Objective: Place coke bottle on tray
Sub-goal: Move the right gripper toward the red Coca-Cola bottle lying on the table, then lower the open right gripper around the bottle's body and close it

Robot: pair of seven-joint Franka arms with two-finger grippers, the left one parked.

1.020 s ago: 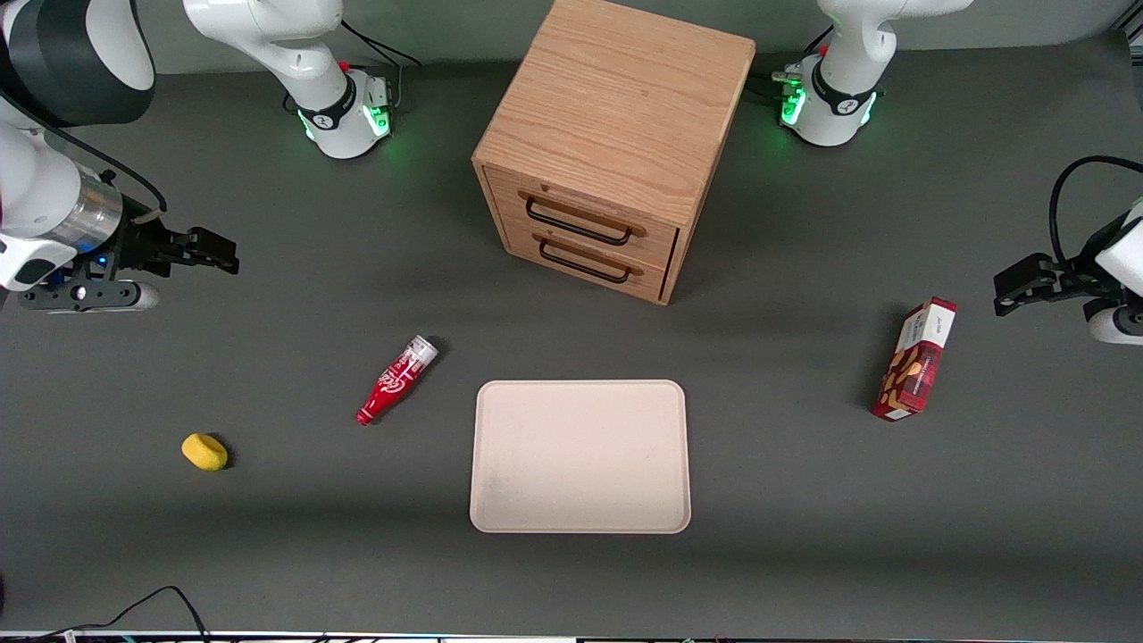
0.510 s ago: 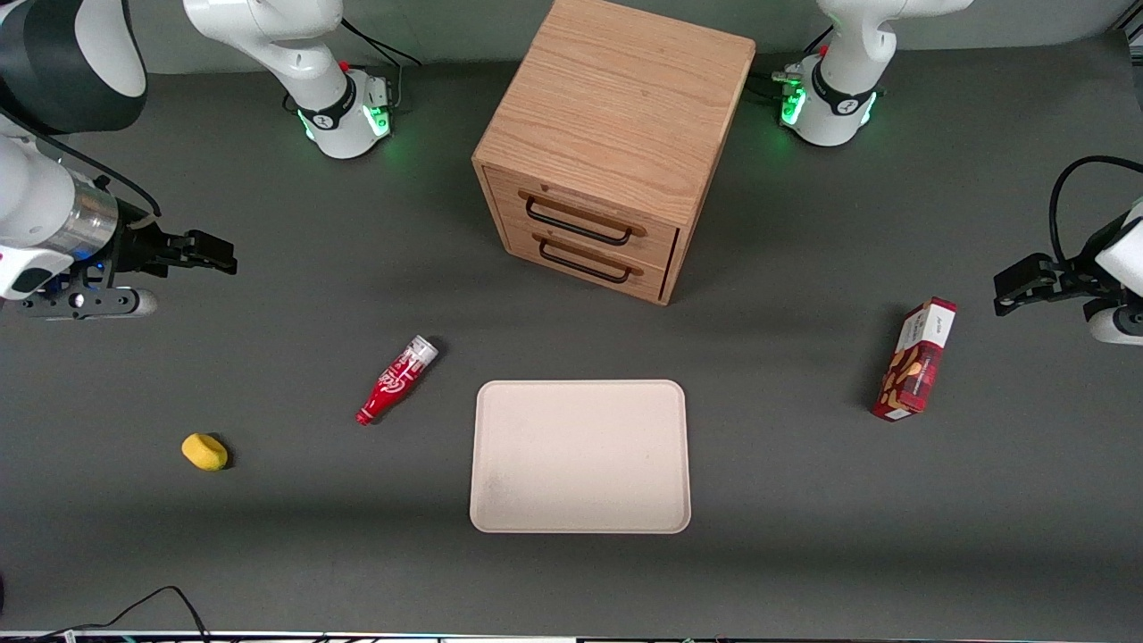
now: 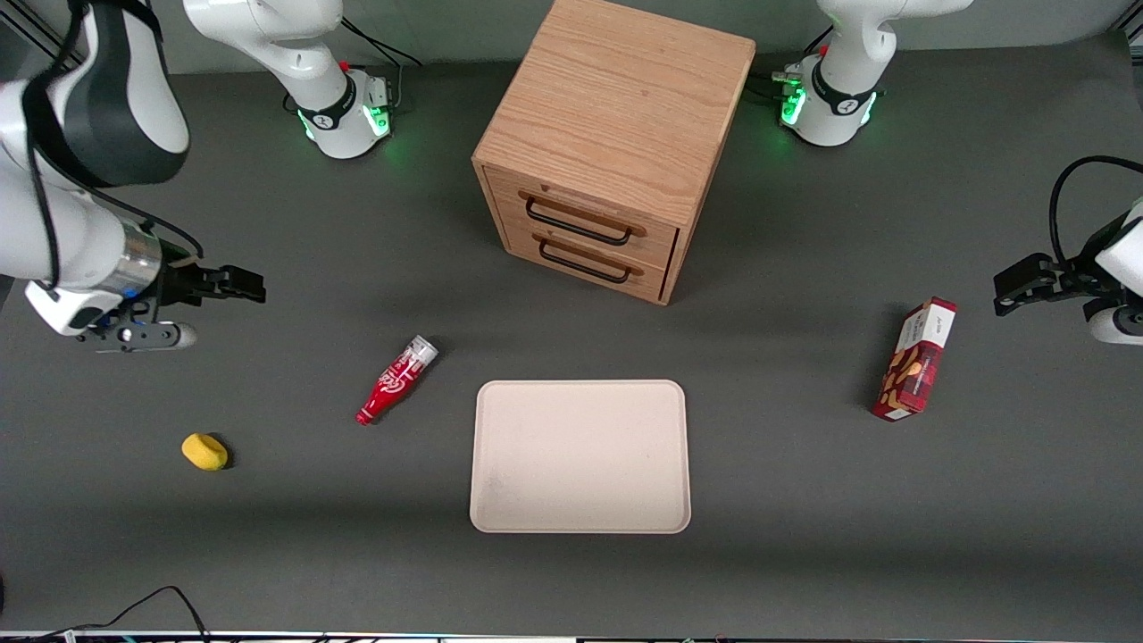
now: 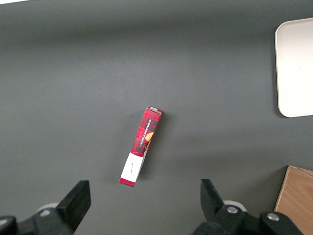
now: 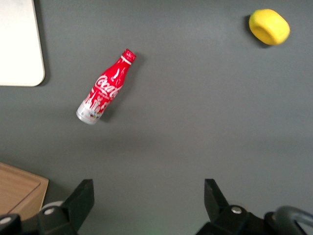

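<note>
The coke bottle lies on its side on the grey table, a slim red bottle with white script, its cap pointing toward the front camera. Beside it sits the cream tray, flat with a low rim and nothing on it. My right gripper hovers above the table toward the working arm's end, farther from the front camera than the bottle and apart from it. Its fingers stand wide open with only bare table between them.
A wooden cabinet with two drawers stands farther from the front camera than the tray. A yellow sponge-like lump lies toward the working arm's end. A red snack box lies toward the parked arm's end.
The right arm has swung in toward the table's middle and slightly nearer the front camera, bringing the open gripper closer to the coke bottle. Bottle, tray and other objects have not moved.
</note>
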